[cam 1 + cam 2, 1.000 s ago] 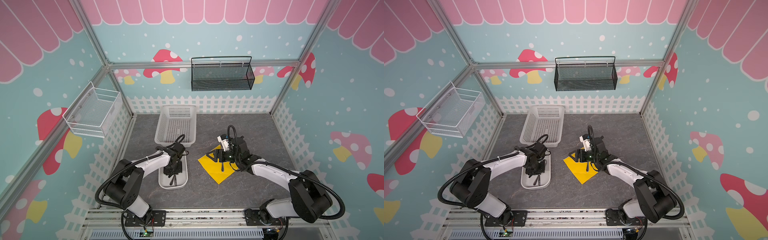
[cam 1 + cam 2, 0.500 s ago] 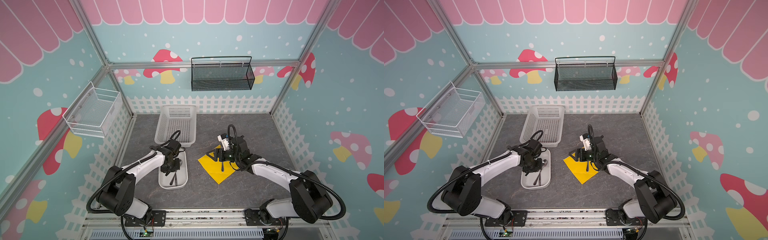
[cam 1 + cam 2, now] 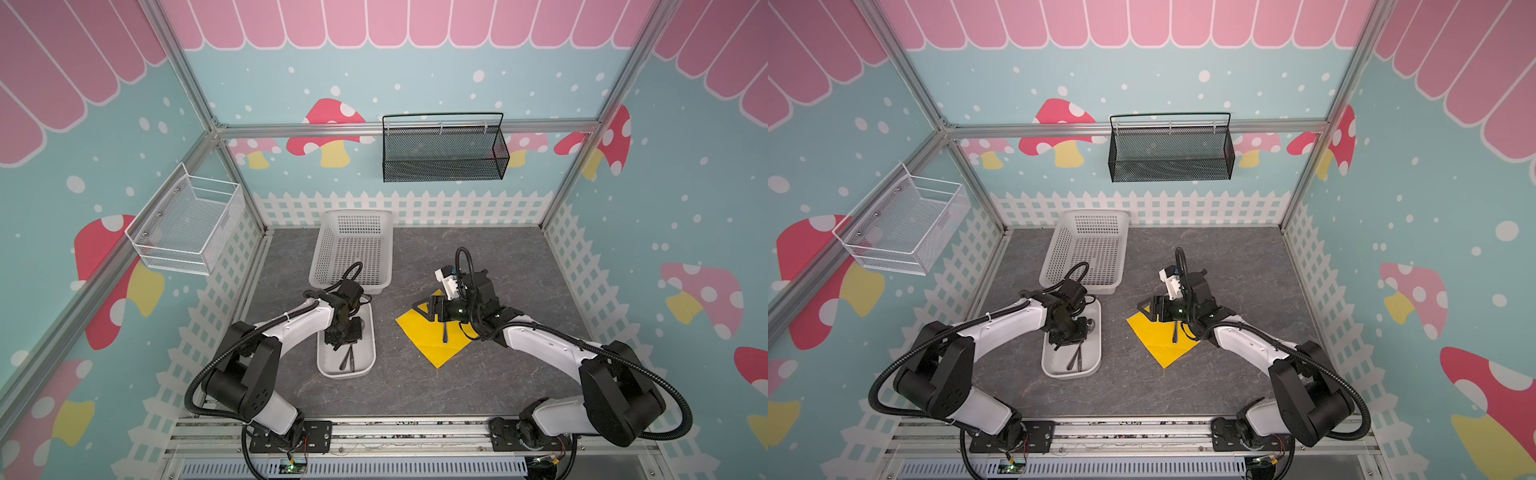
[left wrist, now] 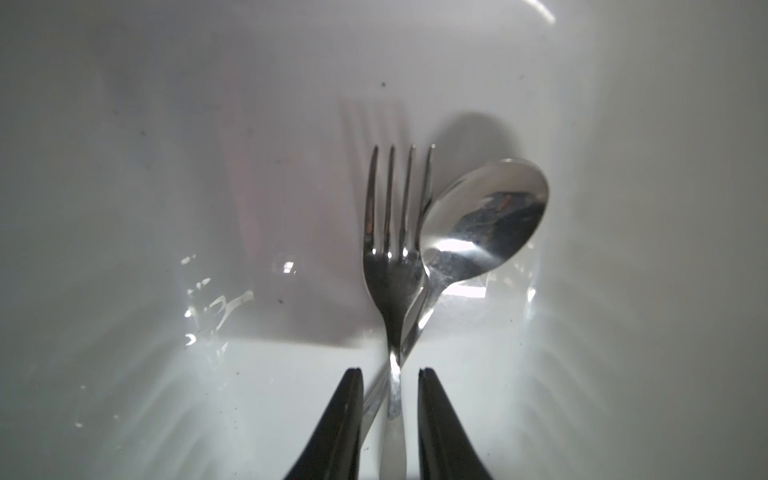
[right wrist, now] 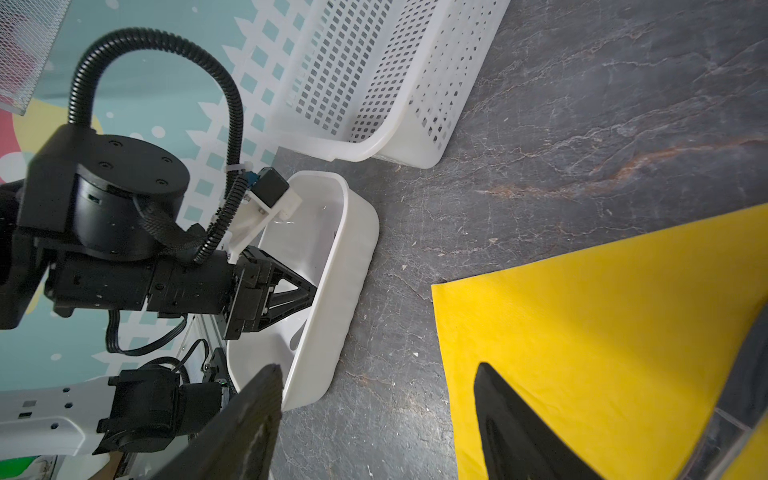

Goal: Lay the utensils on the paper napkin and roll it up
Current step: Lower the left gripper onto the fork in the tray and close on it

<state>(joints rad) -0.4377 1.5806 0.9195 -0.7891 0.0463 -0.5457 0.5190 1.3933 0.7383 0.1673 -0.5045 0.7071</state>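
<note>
step in hand: moving cutlery from tray to napkin; judged about a third done, rolling not begun.
paper napkin [image 3: 419,332]: flat and unrolled on the surface [image 3: 457,382], right of centre, one corner pointing near.
utensil on napkin [image 3: 444,332]: one slim dark piece across the napkin's middle, probably the knife; too small to confirm.
fork [image 4: 390,249] and spoon [image 4: 486,216]: in the white tray [image 3: 365,365], left of the napkin; handles crossed, fork apparently on top, heads touching side by side.
left gripper [image 4: 388,372]: lowered into the tray; fingers [image 4: 345,415] slightly parted, straddling the crossed handles with a gap on each side; nothing clamped.
right gripper [image 5: 378,368]: hovers at the napkin's far-left corner; fingers spread wide, empty.
basket [image 3: 353,249]: white, perforated, just beyond the tray; not involved.
next move (judgement): close the left fingers on the handles, lift clear of the tray wall, carry right, and lay the load beside the piece on the napkin.
risk (judgement): with the handles crossed, the spoon may be dragged along or slip out.
</note>
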